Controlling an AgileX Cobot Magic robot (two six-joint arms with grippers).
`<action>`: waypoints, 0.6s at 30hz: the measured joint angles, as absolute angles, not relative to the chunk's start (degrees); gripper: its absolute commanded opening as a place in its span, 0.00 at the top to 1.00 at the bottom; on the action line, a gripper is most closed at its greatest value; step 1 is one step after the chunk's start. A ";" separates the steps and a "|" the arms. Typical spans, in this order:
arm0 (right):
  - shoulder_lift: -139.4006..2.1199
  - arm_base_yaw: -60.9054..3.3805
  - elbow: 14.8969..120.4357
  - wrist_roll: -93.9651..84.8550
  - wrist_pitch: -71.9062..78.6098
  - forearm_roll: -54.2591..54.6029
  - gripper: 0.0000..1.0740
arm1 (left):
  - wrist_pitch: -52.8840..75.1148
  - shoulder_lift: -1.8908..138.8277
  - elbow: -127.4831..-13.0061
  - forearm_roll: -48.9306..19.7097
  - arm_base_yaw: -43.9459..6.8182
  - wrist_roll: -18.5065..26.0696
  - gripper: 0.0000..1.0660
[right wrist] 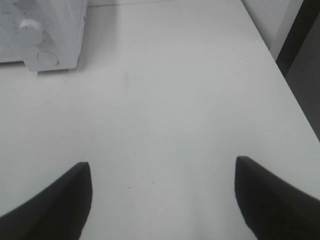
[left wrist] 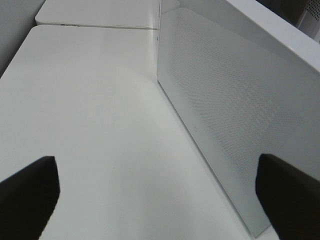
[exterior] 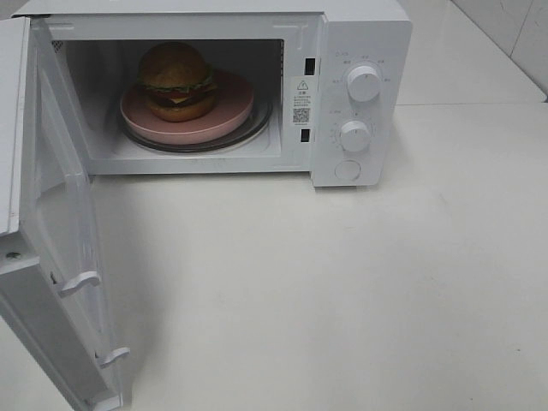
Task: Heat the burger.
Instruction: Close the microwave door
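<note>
The burger (exterior: 175,79), with a glossy brown bun and green lettuce, sits on a pink plate (exterior: 233,113) inside the white microwave (exterior: 360,34). The microwave's door (exterior: 51,231) is swung wide open to the left. Neither gripper shows in the exterior high view. In the left wrist view my left gripper (left wrist: 157,167) is open and holds nothing; it hovers over the table beside the door's perforated face (left wrist: 225,110). In the right wrist view my right gripper (right wrist: 162,166) is open and holds nothing, over bare table some way from the microwave's control panel (right wrist: 45,35).
The plate rests on a glass turntable (exterior: 261,124). Two knobs (exterior: 364,83) (exterior: 354,135) and a round button (exterior: 347,169) are on the microwave's right panel. The white table (exterior: 342,291) stretches in front. A table edge (right wrist: 295,95) runs beside the right gripper.
</note>
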State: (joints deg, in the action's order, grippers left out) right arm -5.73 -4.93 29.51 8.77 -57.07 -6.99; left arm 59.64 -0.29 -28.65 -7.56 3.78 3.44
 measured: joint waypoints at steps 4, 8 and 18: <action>-0.69 -4.93 29.51 8.77 -57.12 -6.99 0.29 | 59.64 -0.29 -28.65 -7.56 3.78 3.44 0.06; 0.17 -4.93 29.51 8.77 -57.12 -7.05 0.29 | 59.64 -0.29 -28.65 -7.56 3.78 3.44 0.06; 0.17 -4.93 29.45 8.77 -57.12 -7.05 0.29 | 59.64 -0.29 -28.65 -7.56 3.78 3.44 0.06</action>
State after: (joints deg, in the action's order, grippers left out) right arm 0.17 -4.93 29.45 8.77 -57.12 -7.05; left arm 59.64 -0.29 -28.65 -7.56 3.78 3.44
